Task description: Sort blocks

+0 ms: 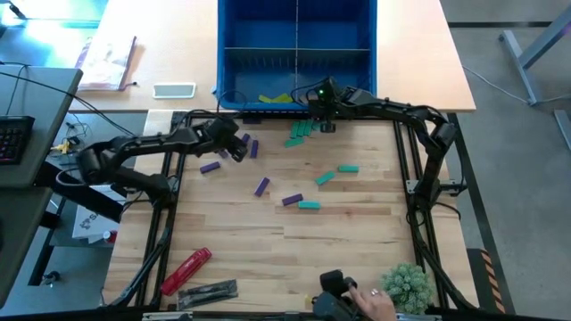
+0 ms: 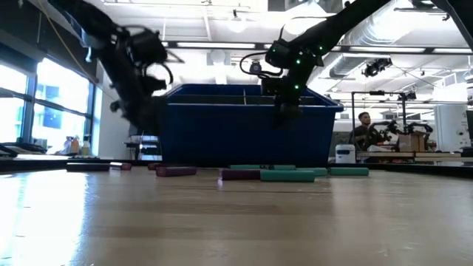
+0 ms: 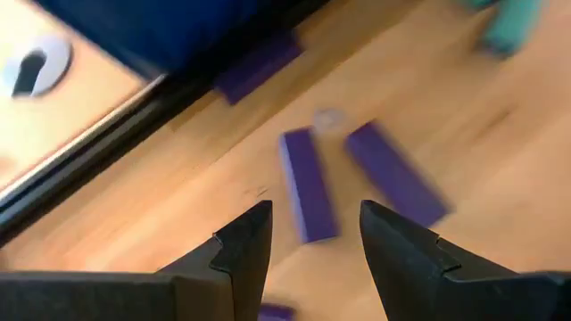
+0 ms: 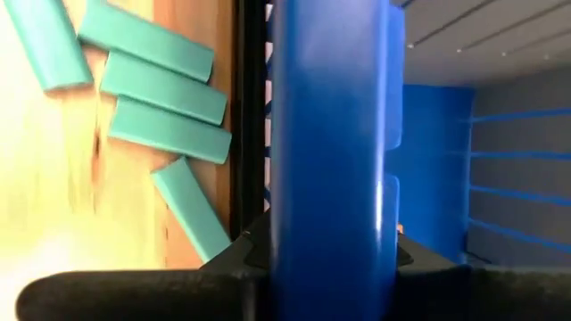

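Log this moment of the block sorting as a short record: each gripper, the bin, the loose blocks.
left gripper: open, empty, above purple blocks near the bin
right gripper: at the front wall of the blue bin; the wall hides its fingers
bin contents: yellow-green blocks in the front compartment
teal blocks: cluster on the table by the bin, others scattered mid-table

open room: table [image 1: 357,259] centre to 6 o'clock, bare
obstacle: blue bin [image 1: 297,53] wall at 12 o'clock
clutter: blocks [image 1: 303,131] below it
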